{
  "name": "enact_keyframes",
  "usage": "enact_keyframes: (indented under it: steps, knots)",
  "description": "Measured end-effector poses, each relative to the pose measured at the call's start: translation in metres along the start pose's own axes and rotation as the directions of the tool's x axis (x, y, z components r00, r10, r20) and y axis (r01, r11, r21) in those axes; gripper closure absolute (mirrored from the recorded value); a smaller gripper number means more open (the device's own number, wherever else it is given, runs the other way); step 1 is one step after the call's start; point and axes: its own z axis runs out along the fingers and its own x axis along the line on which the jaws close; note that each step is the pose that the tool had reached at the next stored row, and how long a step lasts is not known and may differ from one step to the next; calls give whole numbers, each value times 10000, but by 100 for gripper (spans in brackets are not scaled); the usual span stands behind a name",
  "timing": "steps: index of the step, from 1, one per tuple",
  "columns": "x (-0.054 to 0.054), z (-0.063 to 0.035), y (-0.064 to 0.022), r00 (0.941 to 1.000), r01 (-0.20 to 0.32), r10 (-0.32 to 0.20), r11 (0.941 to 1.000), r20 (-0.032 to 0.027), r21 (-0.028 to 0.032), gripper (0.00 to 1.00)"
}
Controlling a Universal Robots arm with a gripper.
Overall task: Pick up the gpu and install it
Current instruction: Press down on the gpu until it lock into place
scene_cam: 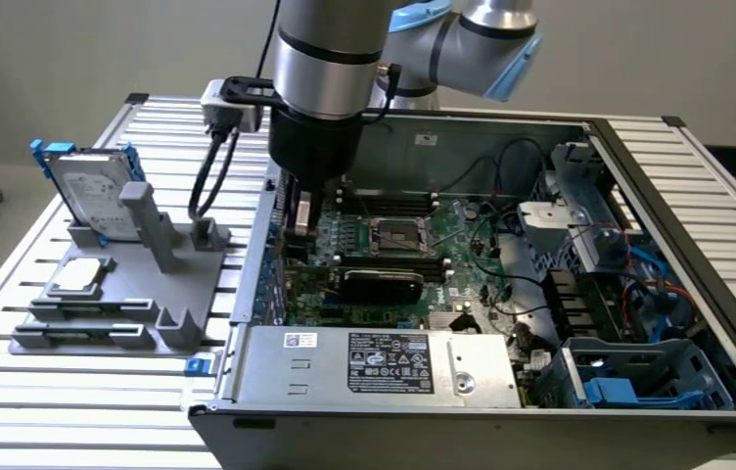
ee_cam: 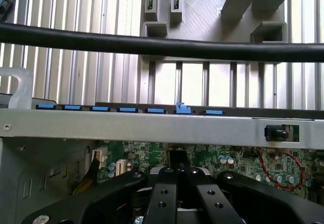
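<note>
1. The hand [ee_cam: 177, 193] is lowered inside the open computer case [scene_cam: 681, 196], close to the case wall on the exterior view's left, and its black fingers [ee_cam: 167, 198] are drawn close together over the motherboard [scene_cam: 394, 235].
2. Whether anything is clamped between the fingers cannot be told; only a dark narrow part is seen between them in the wrist view.
3. A flat card with a black rounded cooler, taken to be the gpu [scene_cam: 379, 285], is seen standing upright on the motherboard, just beside the hand and toward the power supply [scene_cam: 382, 364].
4. The CPU socket [scene_cam: 391, 233] is seen just beyond that card, near the middle of the board.
5. A row of blue tabs [ee_cam: 126, 109] is seen along the metal edge of the case in the wrist view.
6. Outside the case, on the slatted desk [scene_cam: 81, 392], a grey fixture [scene_cam: 133, 284] is placed at the exterior view's left.
7. A silver hard drive with blue caddy [scene_cam: 87, 191] is held upright in that fixture, and a small square silver chip [scene_cam: 81, 275] is laid flat on it.
</note>
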Motion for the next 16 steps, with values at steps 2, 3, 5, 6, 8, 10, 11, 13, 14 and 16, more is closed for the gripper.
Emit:
enact_keyframes:
  steps: [2,3,5,6,8,10,11,13,14,16]
  knots:
    - [0,-7,1,10000,2,-2,10000,2,-38,89]
    - [0,-12,2,10000,3,-3,10000,0,-52,89]
    - [2,-31,6,10000,5,-5,10000,1,-73,89]
    - [2,-36,7,10000,5,-5,10000,2,-80,89]
    - [2,-39,7,10000,6,-6,10000,6,-88,89]
    - [2,-44,8,10000,6,-6,10000,3,-92,89]
    - [2,-45,7,10000,6,-6,10000,3,-92,89]
    - [2,-45,6,10000,6,-6,10000,4,-92,89]
    - [2,-45,6,10000,6,-6,10000,3,-92,89]
    - [2,-46,6,10000,7,-7,10000,2,-93,89]
